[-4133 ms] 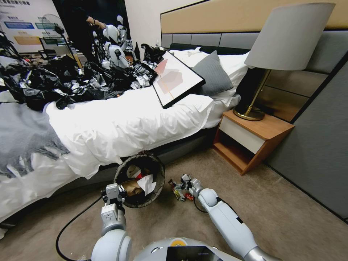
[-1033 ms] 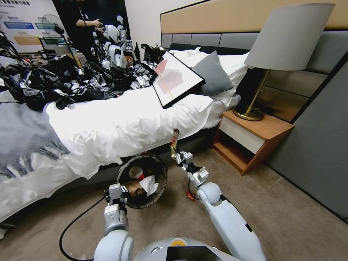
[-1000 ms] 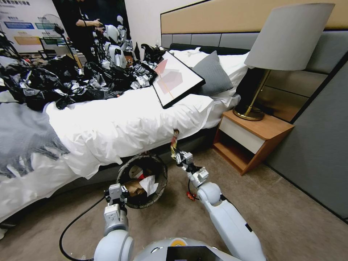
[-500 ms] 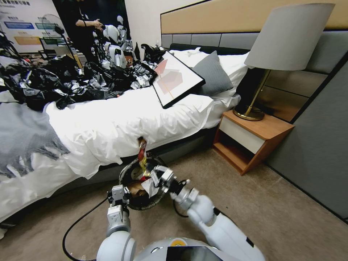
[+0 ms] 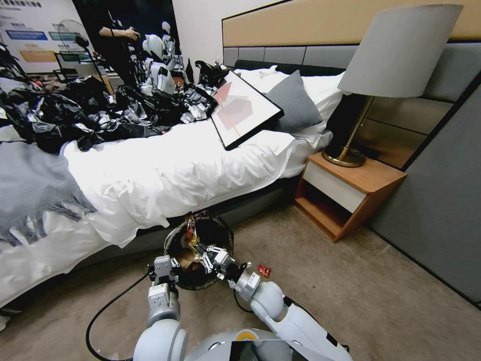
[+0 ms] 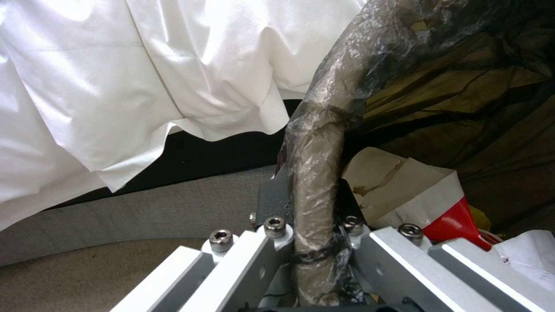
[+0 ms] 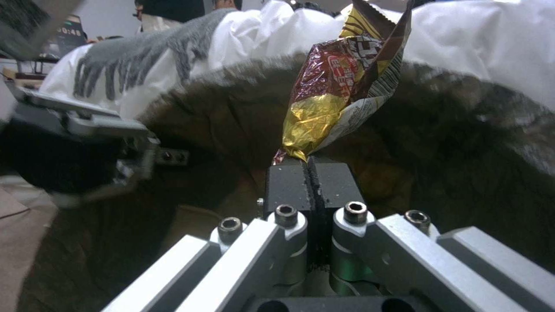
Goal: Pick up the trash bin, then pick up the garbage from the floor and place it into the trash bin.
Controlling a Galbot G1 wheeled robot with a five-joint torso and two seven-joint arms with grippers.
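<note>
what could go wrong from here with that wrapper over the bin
1. The right gripper pinches the crinkled yellow-and-red foil snack wrapper only by its bottom tip, so it could slip out early.
2. The left gripper holds the small round black-lined trash bin by one spot on its rim; a bump might tip it.
3. A small red scrap on the carpet could be overlooked.

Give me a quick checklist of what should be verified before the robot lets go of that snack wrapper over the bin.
1. Left tool clamped on the trash bin rim: ok.
2. Right tool shut on the snack packet: ok.
3. Packet above the bin's opening, not outside the rim: ok.
4. Room inside the bin, beside the brown paper bag: ok, it appears.
5. Floor cleared of litter: not ok, a red packet lies on the carpet.
6. Bin bottom off the floor: cannot tell.
</note>
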